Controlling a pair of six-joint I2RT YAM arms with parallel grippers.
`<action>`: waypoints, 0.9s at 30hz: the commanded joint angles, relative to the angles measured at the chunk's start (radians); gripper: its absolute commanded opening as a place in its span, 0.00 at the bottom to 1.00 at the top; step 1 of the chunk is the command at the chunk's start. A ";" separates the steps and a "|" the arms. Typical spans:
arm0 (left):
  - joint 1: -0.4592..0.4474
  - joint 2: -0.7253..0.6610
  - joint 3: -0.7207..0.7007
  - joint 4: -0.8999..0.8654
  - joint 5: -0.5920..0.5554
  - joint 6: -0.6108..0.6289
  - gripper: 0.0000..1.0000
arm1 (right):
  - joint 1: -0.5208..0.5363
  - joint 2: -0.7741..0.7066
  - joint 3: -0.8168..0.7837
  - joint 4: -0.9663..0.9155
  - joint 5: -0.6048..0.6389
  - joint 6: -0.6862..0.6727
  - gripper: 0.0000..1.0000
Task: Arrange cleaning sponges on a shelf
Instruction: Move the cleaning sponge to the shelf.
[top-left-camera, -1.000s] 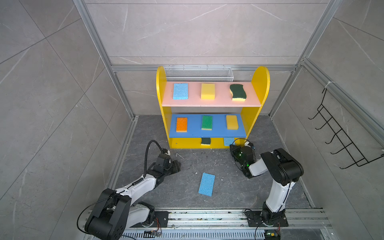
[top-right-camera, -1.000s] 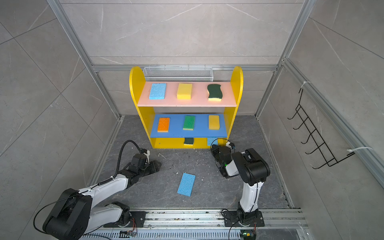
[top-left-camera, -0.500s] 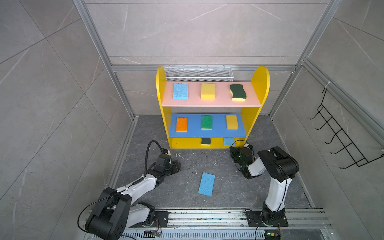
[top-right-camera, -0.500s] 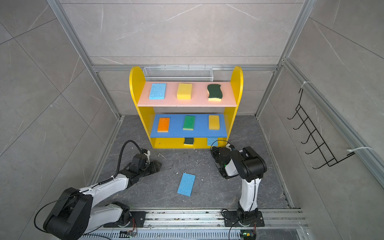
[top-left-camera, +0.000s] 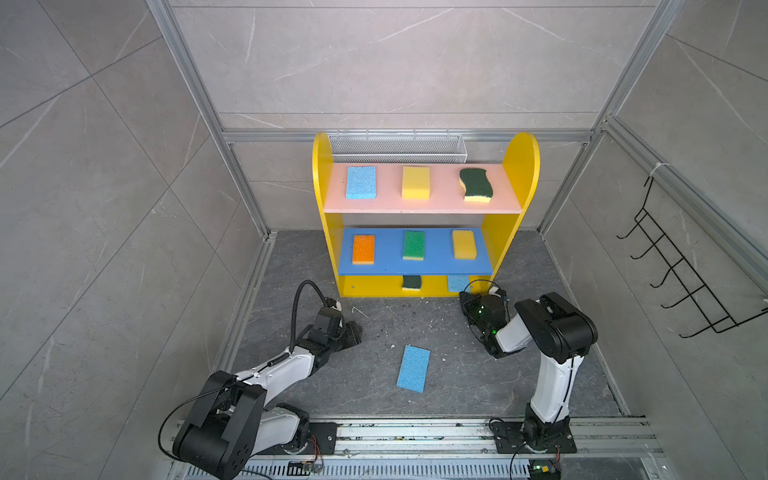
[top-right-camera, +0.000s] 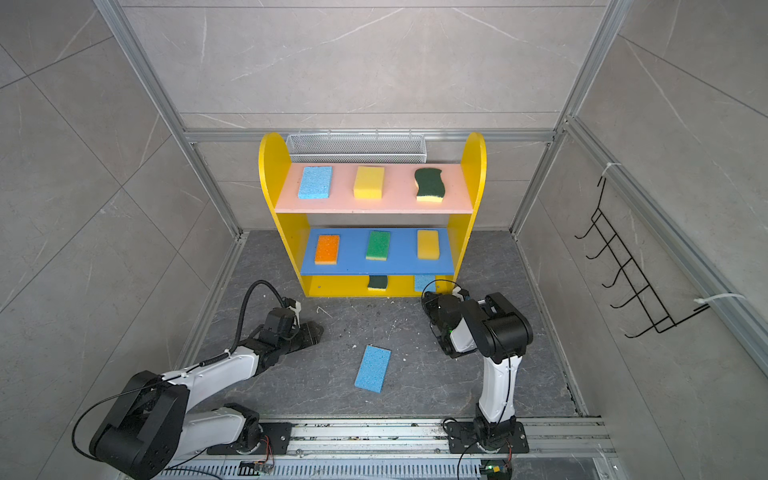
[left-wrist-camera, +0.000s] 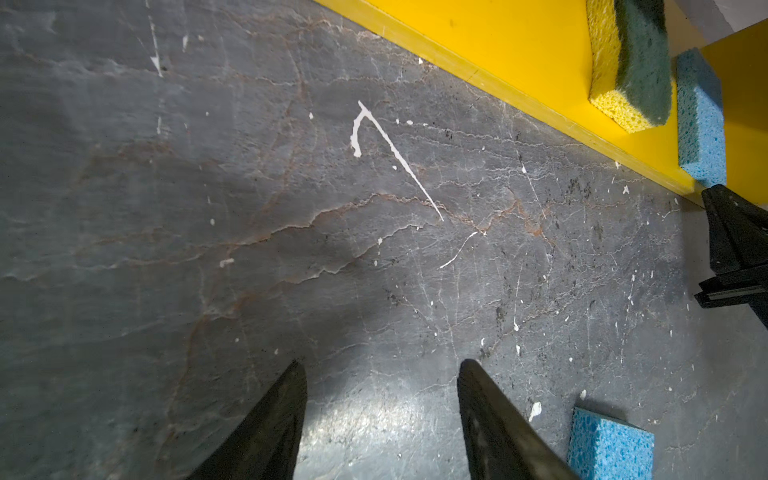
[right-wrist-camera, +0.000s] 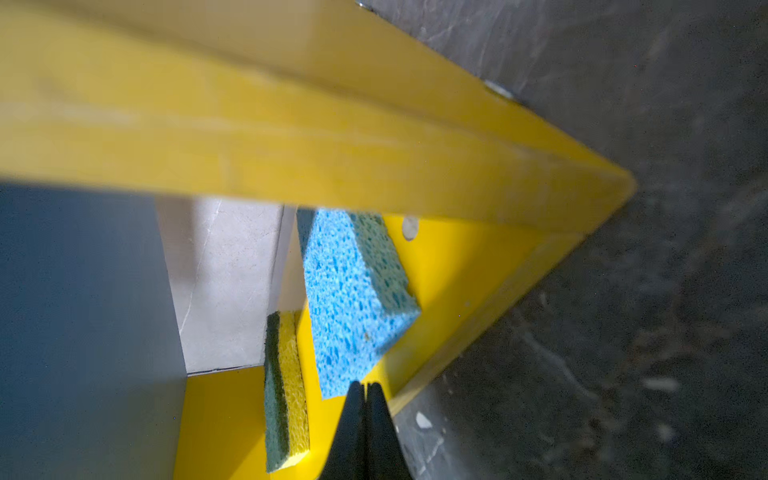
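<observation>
The yellow shelf (top-left-camera: 521, 166) holds light blue (top-left-camera: 361, 182), yellow (top-left-camera: 415, 182) and wavy dark green (top-left-camera: 476, 184) sponges on its pink board. Orange (top-left-camera: 363, 248), green (top-left-camera: 414, 245) and yellow (top-left-camera: 464, 244) ones lie on the blue board. On the base sit a green-on-yellow sponge (right-wrist-camera: 284, 390) and a light blue sponge (right-wrist-camera: 353, 291). My right gripper (right-wrist-camera: 365, 386) is shut and empty, its tips at that blue sponge's near corner. Another light blue sponge (top-left-camera: 413, 368) lies on the floor. To its left, my left gripper (left-wrist-camera: 382, 370) stands open and empty, low over the floor.
A white wire mesh basket (top-left-camera: 397, 147) hangs behind the shelf's top. A black wire hook rack (top-left-camera: 681, 274) is on the right wall. Grey tiled walls enclose the dark stone floor (top-left-camera: 374, 324). The arms' base rail (top-left-camera: 415, 432) runs along the front.
The right arm's elbow has shifted slightly left while its gripper stays at the shelf's base. The left arm and all sponges are where they were.
</observation>
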 joint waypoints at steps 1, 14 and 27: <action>-0.007 0.001 0.031 0.030 -0.012 -0.008 0.61 | -0.003 0.028 0.002 0.030 0.003 0.009 0.00; -0.008 0.017 0.030 0.039 -0.012 -0.009 0.62 | -0.005 0.006 0.048 -0.024 -0.007 -0.008 0.00; -0.008 0.032 0.033 0.045 -0.012 -0.011 0.62 | -0.005 0.046 0.053 -0.019 -0.011 0.020 0.00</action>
